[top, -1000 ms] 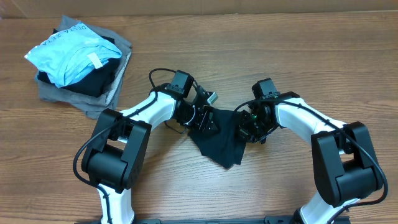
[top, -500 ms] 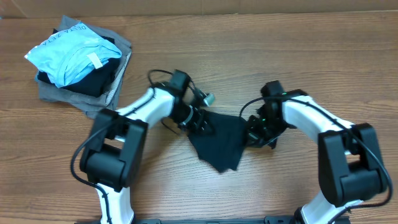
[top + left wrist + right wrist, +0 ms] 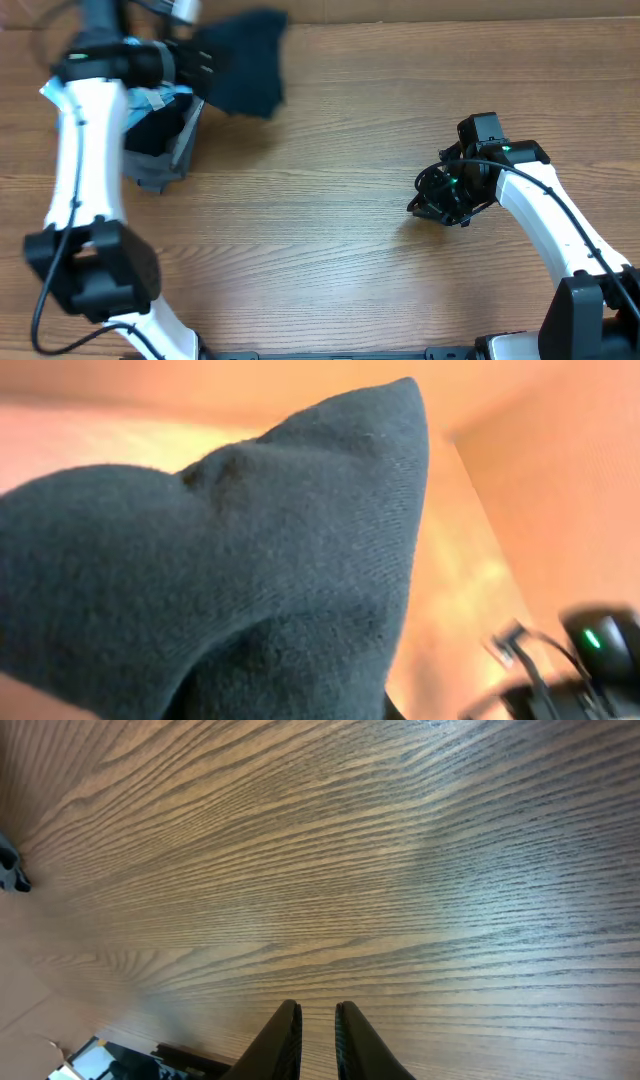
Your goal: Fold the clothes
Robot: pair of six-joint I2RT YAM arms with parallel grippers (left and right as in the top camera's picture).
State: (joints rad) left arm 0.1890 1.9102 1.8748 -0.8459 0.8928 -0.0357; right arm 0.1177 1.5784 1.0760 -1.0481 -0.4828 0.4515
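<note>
Far left, left claw grips black T-shirt, extending rightward.

Black T-shirt: matt, finely ribbed knit cloth; table under the right gripper: smooth, faintly sheened, streaky-grained wood.

Overhead cam looks straight down on table, whole scene. L wrist cam, pressed close to shirt, catches right arm lower right, shared w/ overhead. R wrist cam faces tabletop, near.
</note>
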